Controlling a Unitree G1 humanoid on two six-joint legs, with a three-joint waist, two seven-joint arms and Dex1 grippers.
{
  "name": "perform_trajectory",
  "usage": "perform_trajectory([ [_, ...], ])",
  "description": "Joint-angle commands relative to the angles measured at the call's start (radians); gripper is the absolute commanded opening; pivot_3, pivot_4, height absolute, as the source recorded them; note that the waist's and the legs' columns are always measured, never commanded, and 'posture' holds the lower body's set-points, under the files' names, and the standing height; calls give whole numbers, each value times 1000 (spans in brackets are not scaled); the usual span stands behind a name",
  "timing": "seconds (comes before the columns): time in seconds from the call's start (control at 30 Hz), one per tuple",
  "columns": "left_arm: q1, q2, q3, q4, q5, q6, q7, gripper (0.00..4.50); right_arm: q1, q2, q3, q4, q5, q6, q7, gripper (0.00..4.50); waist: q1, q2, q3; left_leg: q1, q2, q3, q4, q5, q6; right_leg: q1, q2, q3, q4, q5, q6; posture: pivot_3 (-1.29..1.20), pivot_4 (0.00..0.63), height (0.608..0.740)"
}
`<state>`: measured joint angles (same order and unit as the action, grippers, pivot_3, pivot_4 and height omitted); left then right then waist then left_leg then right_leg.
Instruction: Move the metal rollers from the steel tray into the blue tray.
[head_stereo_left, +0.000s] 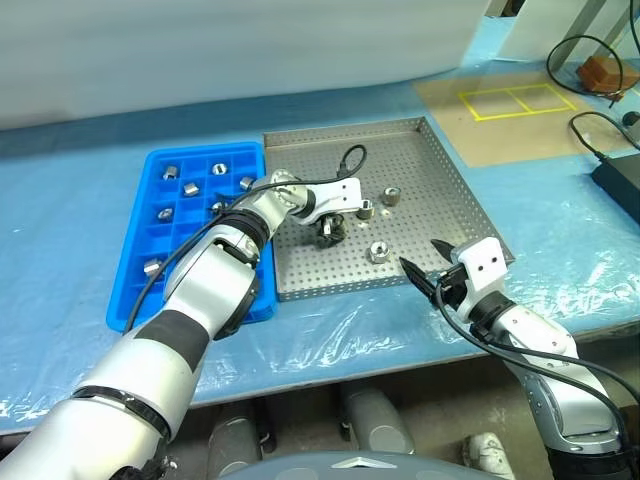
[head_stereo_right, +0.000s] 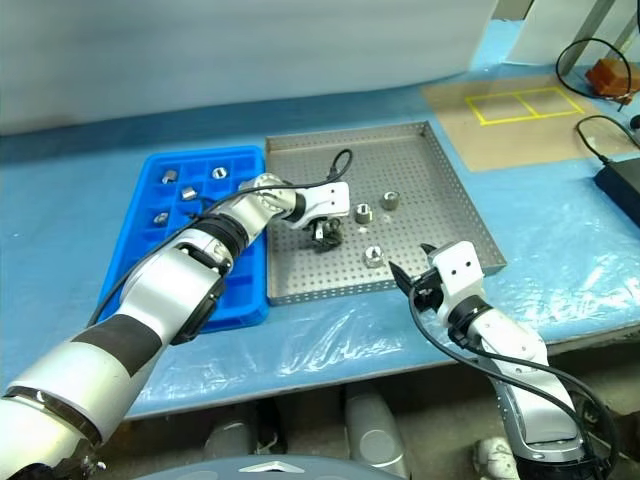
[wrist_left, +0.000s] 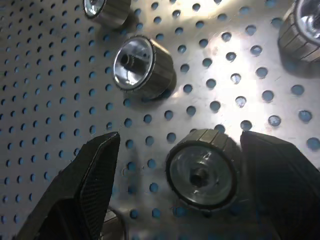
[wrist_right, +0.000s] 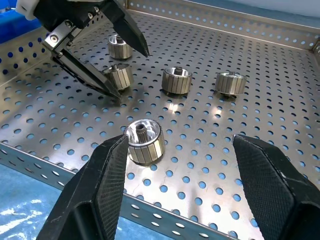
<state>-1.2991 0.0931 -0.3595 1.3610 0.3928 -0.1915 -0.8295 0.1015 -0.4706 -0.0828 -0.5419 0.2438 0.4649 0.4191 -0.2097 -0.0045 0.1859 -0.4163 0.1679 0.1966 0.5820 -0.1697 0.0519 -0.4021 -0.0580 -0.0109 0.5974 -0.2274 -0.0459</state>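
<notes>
The steel tray (head_stereo_left: 440, 170) lies mid-table, with the blue tray (head_stereo_left: 205, 150) against its left side. My left gripper (head_stereo_left: 330, 232) is low over the steel tray and open. Its fingers (wrist_left: 90, 185) straddle one metal roller (wrist_left: 202, 170) without touching it. Other rollers lie loose nearby: one beside the gripper (head_stereo_left: 367, 209), one further right (head_stereo_left: 391, 196) and one nearer the front rim (head_stereo_left: 379, 251). Several rollers, such as this one (head_stereo_left: 190, 187), sit in the blue tray's compartments. My right gripper (head_stereo_left: 420, 255) hangs open and empty at the steel tray's front right rim.
A blue plastic sheet covers the table. At the back right lies a brown board with yellow tape squares (head_stereo_left: 515, 100). A black box (head_stereo_left: 620, 185) with cables and a small brown object (head_stereo_left: 603, 72) sit at the far right edge.
</notes>
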Motion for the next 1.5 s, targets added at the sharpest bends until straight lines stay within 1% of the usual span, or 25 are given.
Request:
perform_trajectory([
  [0.03, 6, 16, 0, -7, 14, 3, -2, 4098, -6, 4, 9, -3, -12, -26, 2, 3383, -2, 0, 0, 0, 0, -1, 0, 0, 0, 1, 0, -1, -1, 0, 0, -676, 150, 740],
  [0.17, 8, 14, 8, -10, 10, -2, -28, 4098, -19, 3, 15, 6, -17, -28, 4, 3383, -11, 0, 0, 0, 0, -2, 0, 0, 0, 3, 0, -3, -3, 0, 0, -670, 150, 740],
  [0.33, 17, 11, 12, -11, 3, 0, -67, 4098, -24, 4, 17, 14, -22, -33, 9, 3383, -20, 0, 0, 0, 1, -5, 0, -1, 2, 10, -2, -9, -9, 0, 0, -669, 150, 740],
  [0.53, 40, -7, 12, -9, 10, 21, -55, 4098, -25, 12, 33, 23, -37, -37, 9, 3383, -21, 1, 0, 1, 1, -8, 0, -1, 2, 14, -2, -13, -11, 0, 0, -669, 150, 740],
  [0.7, 59, -9, 1, -9, 29, 27, -40, 4098, -21, 14, 39, 25, -45, -39, 9, 3383, -22, 1, -1, 5, 0, -9, 0, -1, 2, 19, -2, -14, -13, 0, 0, -675, 150, 740],
  [0.8, 72, -1, -3, -12, 29, 3, -74, 4098, -16, 15, 35, 27, -47, -42, 10, 3383, -23, 2, -1, 6, 0, -10, 0, -1, 2, 20, -2, -14, -13, 0, 0, -676, 150, 740],
  [0.9, 74, 0, 0, -15, 28, 2, -66, 3481, -15, 16, 34, 28, -48, -43, 10, 3383, -23, 3, -2, 6, 0, -10, 0, -1, 2, 21, -2, -14, -14, 0, 0, -674, 150, 740],
  [0.97, 72, -1, 3, -16, 27, 9, -49, 2852, -18, 15, 38, 31, -51, -45, 11, 3383, -23, 3, -2, 6, 0, -11, 0, -1, 2, 21, -3, -15, -14, 0, 0, -671, 150, 740],
  [1.13, 74, -2, 9, -18, 20, -3, -69, 2852, -32, 15, 45, 46, -58, -51, 14, 3383, -25, 3, -2, 7, -3, -11, 0, -1, 3, 23, -5, -15, -14, 0, 0, -663, 150, 740],
  [1.3, 74, 3, 12, -18, 21, 0, -38, 2852, -36, 13, 45, 54, -62, -58, 16, 3383, -25, 3, -2, 7, -3, -11, 0, -1, 4, 23, -6, -15, -14, 0, 0, -657, 150, 740],
  [1.4, 76, 5, 29, -21, 0, -8, -84, 2265, -40, 14, 47, 57, -62, -60, 18, 3383, -25, 3, -2, 6, -4, -11, 0, -1, 4, 23, -7, -15, -15, 0, 0, -653, 150, 740],
  [1.43, 76, 5, 31, -23, -1, -10, -75, 1973, -42, 15, 50, 59, -63, -61, 19, 3383, -25, 3, -2, 6, -4, -11, 0, -1, 4, 23, -7, -15, -15, 0, 0, -651, 150, 740],
  [1.5, 72, 2, 44, -28, -9, -12, -57, 1973, -45, 15, 55, 63, -65, -63, 19, 3383, -26, 3, -2, 6, -5, -11, 0, -1, 5, 23, -8, -15, -15, 0, 0, -649, 150, 740],
])
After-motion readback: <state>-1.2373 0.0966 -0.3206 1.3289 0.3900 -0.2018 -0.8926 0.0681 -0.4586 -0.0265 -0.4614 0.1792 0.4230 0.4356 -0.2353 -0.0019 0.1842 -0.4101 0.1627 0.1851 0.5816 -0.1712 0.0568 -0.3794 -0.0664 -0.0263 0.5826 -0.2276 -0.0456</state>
